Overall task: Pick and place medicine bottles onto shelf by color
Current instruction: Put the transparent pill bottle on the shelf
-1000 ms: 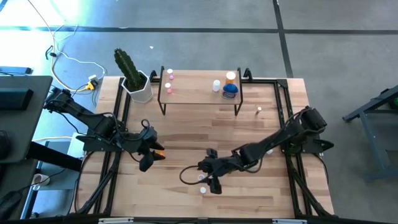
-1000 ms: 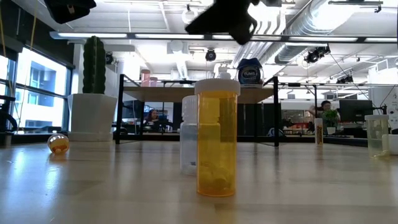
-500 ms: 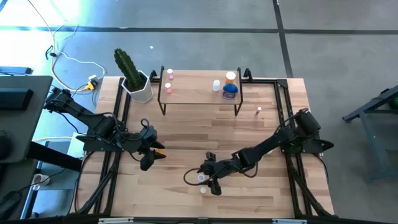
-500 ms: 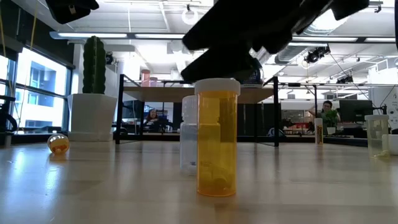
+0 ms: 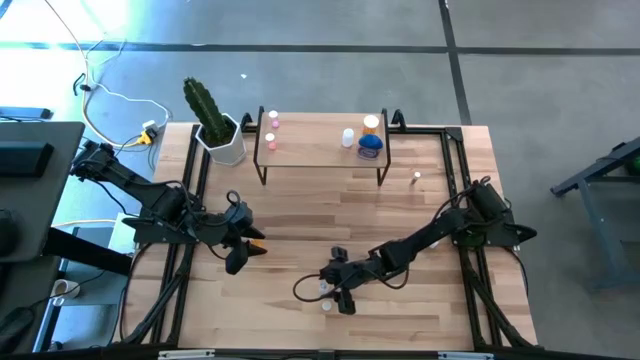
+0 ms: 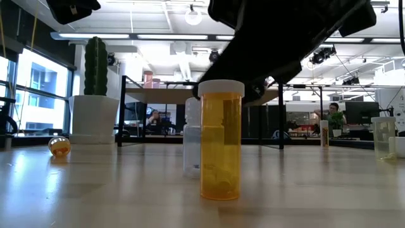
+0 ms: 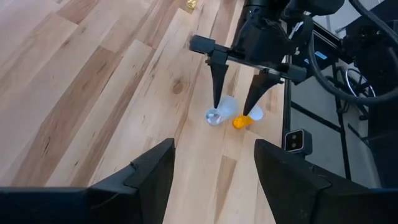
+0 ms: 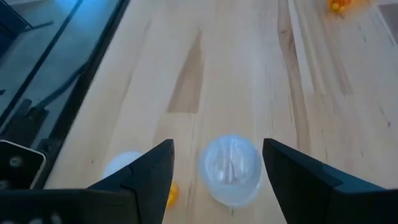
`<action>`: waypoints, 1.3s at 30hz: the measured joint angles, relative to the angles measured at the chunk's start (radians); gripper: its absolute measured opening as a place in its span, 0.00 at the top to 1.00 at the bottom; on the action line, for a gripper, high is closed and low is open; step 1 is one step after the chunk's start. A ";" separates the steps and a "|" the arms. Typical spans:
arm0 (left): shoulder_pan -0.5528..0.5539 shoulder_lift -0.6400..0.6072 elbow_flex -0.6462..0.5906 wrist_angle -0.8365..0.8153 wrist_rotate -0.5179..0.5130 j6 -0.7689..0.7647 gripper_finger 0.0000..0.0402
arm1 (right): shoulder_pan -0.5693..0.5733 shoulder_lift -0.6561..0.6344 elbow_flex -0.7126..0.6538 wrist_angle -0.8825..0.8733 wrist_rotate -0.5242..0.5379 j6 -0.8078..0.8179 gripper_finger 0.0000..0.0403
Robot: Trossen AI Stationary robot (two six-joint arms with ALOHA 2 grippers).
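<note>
Two open fingers of the right claw (image 8: 214,180) straddle the clear bottle (image 8: 230,169).

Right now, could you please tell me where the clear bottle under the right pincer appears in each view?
High view: clear bottle, front centre of the table.
Low view: centre, just behind the orange bottle.
Left wrist view: under the open right pincer.
Right wrist view: between that pincer's fingers.
Shared landmark: the orange bottle beside it.

Blk jointed arms, tapered blk gripper (image 7: 239,104) fingers.
</note>
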 joint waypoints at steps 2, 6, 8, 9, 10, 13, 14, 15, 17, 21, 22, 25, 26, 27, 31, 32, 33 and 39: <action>0.000 0.000 0.000 0.000 0.000 0.000 0.48 | 0.000 0.000 0.000 -0.010 0.000 0.012 0.45; 0.000 0.000 0.000 0.000 0.000 0.000 0.48 | 0.000 0.000 0.000 0.007 0.001 0.018 0.51; 0.000 0.000 0.000 0.000 -0.003 0.000 0.48 | 0.000 0.003 0.000 0.006 0.001 0.018 0.53; 0.000 0.000 0.000 0.000 -0.004 0.000 0.48 | 0.000 0.004 0.000 0.005 0.001 0.018 0.54; 0.000 0.000 0.000 0.000 -0.004 0.000 0.48 | 0.000 0.005 0.000 0.002 0.001 0.018 0.55; 0.000 0.000 0.000 -0.003 -0.004 0.000 0.48 | 0.000 0.005 0.000 0.005 0.001 0.033 0.59; 0.000 0.000 0.000 -0.006 -0.004 0.000 0.48 | 0.000 0.005 0.000 0.005 0.002 0.045 0.61; 0.000 0.000 0.000 -0.011 -0.004 0.000 0.48 | 0.000 0.005 0.000 0.006 0.002 0.051 0.63; 0.000 0.000 0.000 -0.021 -0.004 0.000 0.48 | 0.000 0.005 0.000 0.007 0.002 0.068 0.67; 0.000 0.000 0.000 -0.024 -0.004 0.000 0.48 | 0.000 0.003 0.000 0.008 0.003 0.104 0.71; 0.000 0.000 0.000 -0.024 -0.004 0.000 0.48 | 0.000 0.002 0.000 0.006 0.002 0.110 0.71; 0.000 0.000 0.000 -0.024 -0.017 0.000 0.48 | 0.000 -0.001 0.000 0.005 0.002 0.142 0.70; 0.000 0.000 0.000 -0.024 -0.023 0.000 0.48 | -0.001 -0.003 0.000 0.002 0.002 0.154 0.69; 0.000 0.000 0.000 -0.024 -0.029 0.000 0.48 | -0.004 -0.003 0.000 0.005 0.002 0.160 0.69; 0.007 0.000 0.000 -0.027 -0.067 0.000 0.48 | -0.022 -0.025 0.000 -0.001 0.020 0.215 0.69; 0.011 0.000 0.000 -0.030 -0.072 0.000 0.48 | -0.028 -0.035 0.000 -0.009 0.033 0.233 0.69; 0.017 0.000 0.000 -0.033 -0.076 0.001 0.48 | -0.035 -0.045 0.000 -0.010 0.045 0.244 0.69; 0.056 0.000 -0.001 -0.035 -0.083 0.065 0.48 | -0.073 -0.124 0.000 -0.019 0.122 0.278 0.70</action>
